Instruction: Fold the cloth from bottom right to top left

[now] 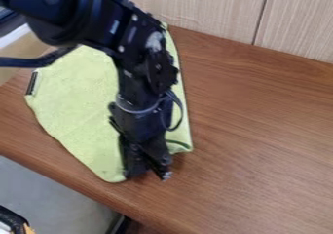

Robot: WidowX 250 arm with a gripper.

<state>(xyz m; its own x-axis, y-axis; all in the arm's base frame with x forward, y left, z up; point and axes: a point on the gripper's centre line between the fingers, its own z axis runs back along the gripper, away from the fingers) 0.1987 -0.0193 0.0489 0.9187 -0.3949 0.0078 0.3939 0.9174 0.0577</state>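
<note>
Gripper (pixel 148 172) at near edge of green cloth (pixel 75 94); its opening and hold I can't tell.

- Brown wood-grain table (pixel 260 130), spreading under the gripper (pixel 149 173) and out to its right in the view; its front edge slants past below the gripper.
- Yellow-green cloth (pixel 78 96), lying on the table around the gripper, mostly up and left of it, with a dark strip (pixel 32 83) at the far left.

The black two-finger gripper (pixel 148 173) hangs over the lower edge of the lime-green cloth (pixel 75 96) (wood-grain table (pixel 260 145) beneath).
</note>
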